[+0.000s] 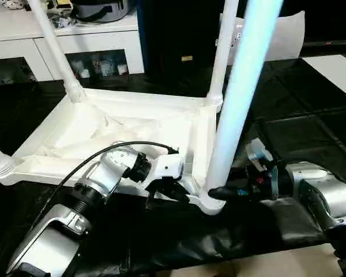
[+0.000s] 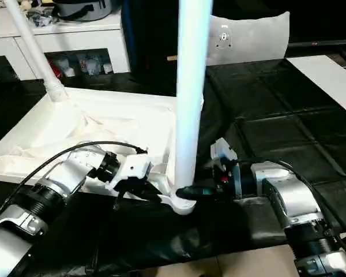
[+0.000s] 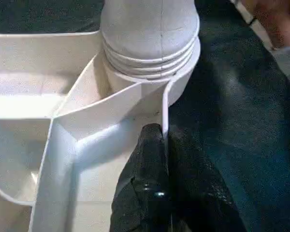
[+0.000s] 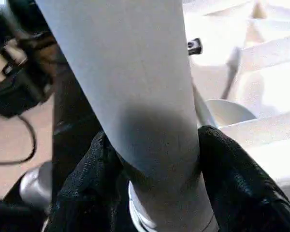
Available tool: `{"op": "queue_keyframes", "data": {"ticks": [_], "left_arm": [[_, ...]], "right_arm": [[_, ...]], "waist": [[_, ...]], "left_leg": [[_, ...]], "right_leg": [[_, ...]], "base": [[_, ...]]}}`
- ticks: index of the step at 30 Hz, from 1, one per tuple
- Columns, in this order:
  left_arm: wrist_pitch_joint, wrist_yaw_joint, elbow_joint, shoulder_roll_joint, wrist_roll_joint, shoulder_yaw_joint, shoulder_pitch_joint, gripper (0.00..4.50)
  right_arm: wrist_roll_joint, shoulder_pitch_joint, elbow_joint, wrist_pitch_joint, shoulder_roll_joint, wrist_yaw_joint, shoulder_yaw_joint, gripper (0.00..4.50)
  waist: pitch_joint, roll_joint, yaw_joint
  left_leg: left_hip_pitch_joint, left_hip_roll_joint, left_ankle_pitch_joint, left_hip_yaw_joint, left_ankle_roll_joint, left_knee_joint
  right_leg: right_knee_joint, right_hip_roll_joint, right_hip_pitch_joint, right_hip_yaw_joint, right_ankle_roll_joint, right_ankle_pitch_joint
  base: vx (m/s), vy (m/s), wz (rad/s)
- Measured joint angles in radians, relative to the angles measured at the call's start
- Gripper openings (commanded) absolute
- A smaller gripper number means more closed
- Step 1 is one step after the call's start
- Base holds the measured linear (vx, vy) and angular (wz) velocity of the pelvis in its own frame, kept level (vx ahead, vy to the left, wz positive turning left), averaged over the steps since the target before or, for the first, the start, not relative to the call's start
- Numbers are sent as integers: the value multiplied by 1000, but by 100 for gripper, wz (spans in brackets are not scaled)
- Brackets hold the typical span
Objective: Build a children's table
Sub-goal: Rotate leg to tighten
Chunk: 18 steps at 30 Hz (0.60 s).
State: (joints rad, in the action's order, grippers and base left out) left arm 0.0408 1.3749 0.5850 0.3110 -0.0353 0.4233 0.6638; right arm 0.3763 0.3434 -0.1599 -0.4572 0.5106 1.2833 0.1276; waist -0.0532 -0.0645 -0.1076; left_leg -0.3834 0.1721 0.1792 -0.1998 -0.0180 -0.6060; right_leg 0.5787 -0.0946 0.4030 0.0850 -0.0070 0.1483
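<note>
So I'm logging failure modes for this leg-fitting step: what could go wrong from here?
The right pincer grips the near leg only at its base, just above the corner socket; the long leg could lean and jam crooked. The left pincer pinches only a thin rim of the table top, so it might slip off and let the top shift. That socket sits near the edge of the black work surface, so a push could slide it off.

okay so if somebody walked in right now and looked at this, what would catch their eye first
Probably the tall white leg rising from the near right corner socket of the upturned table top, with the right gripper clamped around its base. Just beside it, the left gripper pinches the top's near rim by that same corner. Other legs already stand in other corners.
</note>
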Motion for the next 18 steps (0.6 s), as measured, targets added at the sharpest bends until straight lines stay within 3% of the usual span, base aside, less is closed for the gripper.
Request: {"op": "queue_keyframes", "data": {"ticks": [3,8,11,13,14,15,18], "left_arm": [[77,-118,7,-22,-15,-39,2,0],[234,-373,29,-140,-38,-105,19,0],[289,-529,66,-220,-39,-144,44,0],[301,-593,69,-252,-39,-158,47,0],[301,-610,69,-262,-39,-164,47,0],[301,-615,69,-266,-39,-166,47,0],[299,-609,67,-267,-39,-159,47,0]], "right_arm": [[-31,4,-8,-14,-75,-163,-45,206],[-107,54,-56,-25,-192,-471,-112,204],[-150,104,-94,-36,-267,-662,-140,204],[-171,118,-112,-4,-296,-730,-150,204],[-178,118,-121,22,-306,-746,-153,237],[-179,118,-123,32,-308,-750,-153,237],[-181,98,-119,56,-310,-745,-153,272]], "waist": [[0,0,22],[-1,1,90],[-1,1,118],[-1,1,125],[-1,1,127],[-1,1,127],[-1,1,116]], "left_leg": [[1,0,-1,0,-2,0],[1,0,-2,1,-2,-2],[-1,0,-1,3,-2,-2],[-1,0,-1,5,-2,-1],[-2,0,-1,6,-2,0],[-2,0,-1,6,-2,2],[-4,1,-1,7,-3,5]], "right_leg": [[0,0,0,0,0,0],[-4,-1,1,3,1,1],[-4,-1,4,6,1,0],[-4,-1,4,8,1,0],[-3,0,5,9,1,0],[-3,0,5,9,0,0],[-2,0,7,11,-4,-2]], "base": [[0,0,0],[0,0,0],[0,0,0],[0,0,0],[0,0,0],[0,0,0],[0,0,0]]}}
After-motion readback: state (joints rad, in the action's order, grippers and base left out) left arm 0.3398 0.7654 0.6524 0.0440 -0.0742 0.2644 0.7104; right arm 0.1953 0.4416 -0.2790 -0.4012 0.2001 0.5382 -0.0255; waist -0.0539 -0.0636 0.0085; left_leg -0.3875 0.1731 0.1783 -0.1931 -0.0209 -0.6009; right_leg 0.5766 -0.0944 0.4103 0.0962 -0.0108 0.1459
